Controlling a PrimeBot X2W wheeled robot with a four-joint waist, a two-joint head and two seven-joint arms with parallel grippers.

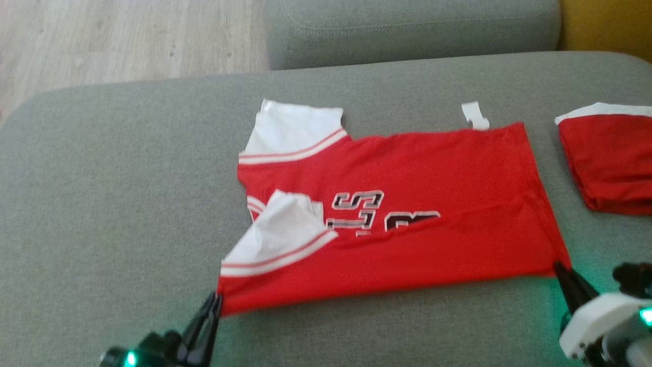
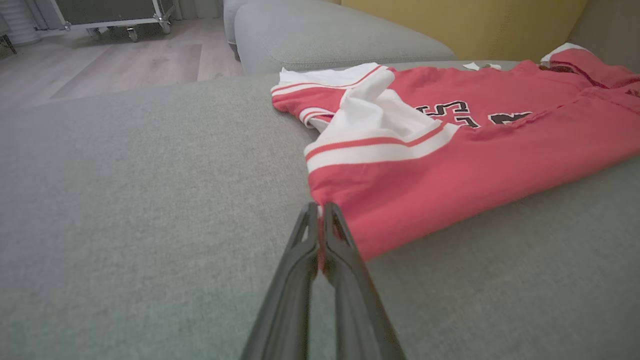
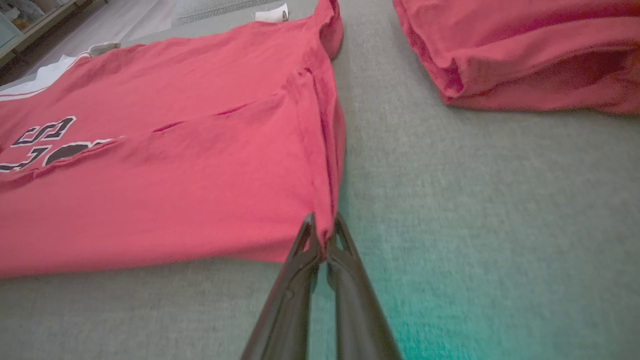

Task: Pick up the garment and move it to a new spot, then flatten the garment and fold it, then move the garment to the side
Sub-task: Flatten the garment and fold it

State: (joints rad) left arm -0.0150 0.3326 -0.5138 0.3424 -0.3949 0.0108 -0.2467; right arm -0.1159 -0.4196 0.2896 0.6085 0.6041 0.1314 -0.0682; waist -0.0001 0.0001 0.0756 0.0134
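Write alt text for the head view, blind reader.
A red jersey with white sleeves lies partly folded on a grey sofa cushion, the left gripper and right gripper each pinching a near corner. A second folded red garment sits at the right edge.

A grey sofa (image 1: 102,204) stands on pale wooden floor (image 1: 102,41).

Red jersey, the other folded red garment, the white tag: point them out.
red jersey (image 1: 448,168), head view, plain red body right of the lettering
folded red garment (image 1: 611,158), head view, middle of its top layer
white tag (image 1: 474,116), head view, middle of the tag
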